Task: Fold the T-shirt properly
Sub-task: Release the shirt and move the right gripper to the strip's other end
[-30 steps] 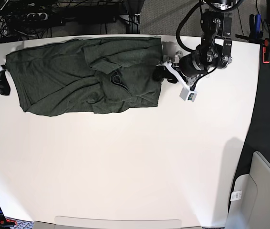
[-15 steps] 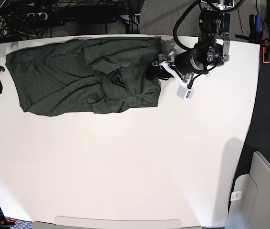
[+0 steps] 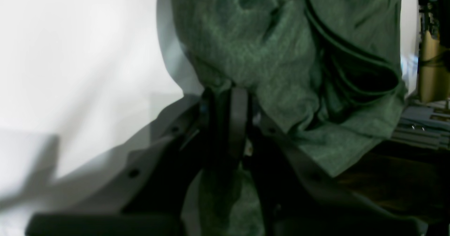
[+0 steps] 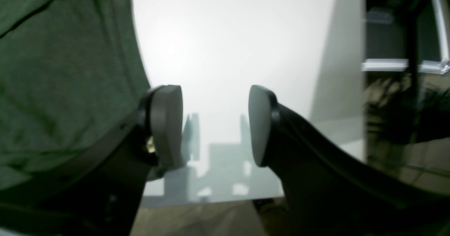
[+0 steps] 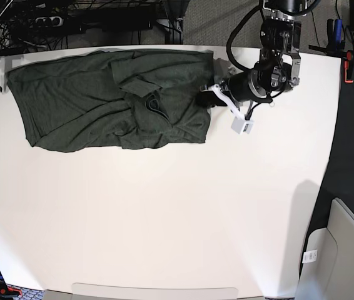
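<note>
Probably a lab: white worktable [image 5: 164, 219], cable tangle [image 5: 70, 22] behind

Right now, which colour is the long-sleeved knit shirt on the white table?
Dark olive-green, heathered, unprinted T-shirt; base view.

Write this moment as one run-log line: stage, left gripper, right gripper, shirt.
stage: gripping | left gripper: shut on shirt edge | right gripper: open, empty, beside shirt | shirt: partly folded on table

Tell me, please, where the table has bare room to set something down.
The white table is bare everywhere on the camera's side of the T-shirt and beyond the left gripper toward the far side edge. It is crowded only along the back edge, where shirt and gripper sit.
</note>
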You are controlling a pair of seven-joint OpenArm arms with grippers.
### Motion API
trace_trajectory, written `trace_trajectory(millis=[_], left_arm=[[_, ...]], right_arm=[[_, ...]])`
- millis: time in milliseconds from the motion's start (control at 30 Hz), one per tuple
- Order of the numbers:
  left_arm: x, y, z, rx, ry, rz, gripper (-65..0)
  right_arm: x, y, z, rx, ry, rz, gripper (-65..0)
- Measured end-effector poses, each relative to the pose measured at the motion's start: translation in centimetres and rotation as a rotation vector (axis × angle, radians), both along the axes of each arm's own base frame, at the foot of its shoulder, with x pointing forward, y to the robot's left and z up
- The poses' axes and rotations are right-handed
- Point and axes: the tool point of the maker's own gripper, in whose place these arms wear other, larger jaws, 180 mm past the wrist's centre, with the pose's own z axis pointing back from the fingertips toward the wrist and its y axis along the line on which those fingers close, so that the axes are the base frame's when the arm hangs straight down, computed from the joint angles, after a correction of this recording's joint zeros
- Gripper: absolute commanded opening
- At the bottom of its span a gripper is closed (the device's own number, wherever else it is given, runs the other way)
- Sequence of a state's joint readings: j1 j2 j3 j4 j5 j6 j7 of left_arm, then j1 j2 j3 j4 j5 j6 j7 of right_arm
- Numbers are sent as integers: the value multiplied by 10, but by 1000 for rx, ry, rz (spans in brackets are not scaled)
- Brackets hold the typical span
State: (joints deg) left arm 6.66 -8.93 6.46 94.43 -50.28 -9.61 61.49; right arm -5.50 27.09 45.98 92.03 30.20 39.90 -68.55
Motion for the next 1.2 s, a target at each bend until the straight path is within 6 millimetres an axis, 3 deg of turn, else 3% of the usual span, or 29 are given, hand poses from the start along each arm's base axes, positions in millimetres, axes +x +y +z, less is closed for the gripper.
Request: trace_trajectory(millis=[133, 333, 567, 733, 1200], left_arm=[[10, 9, 5, 26, -26, -6, -632], [18, 16, 8, 41, -43, -3, -632], [17, 18, 7, 47, -40, 0, -632], [17, 18, 7, 48, -40, 0, -632], [16, 18, 6, 48, -36, -1, -632]], right_arm=[[5, 0, -22, 64, 47, -20, -370], [37, 29, -28, 107, 34, 70, -370], [36, 61, -53, 185, 61, 93, -370], [26, 65, -63, 199, 88, 84, -370], [36, 83, -77, 437, -39, 39, -373]])
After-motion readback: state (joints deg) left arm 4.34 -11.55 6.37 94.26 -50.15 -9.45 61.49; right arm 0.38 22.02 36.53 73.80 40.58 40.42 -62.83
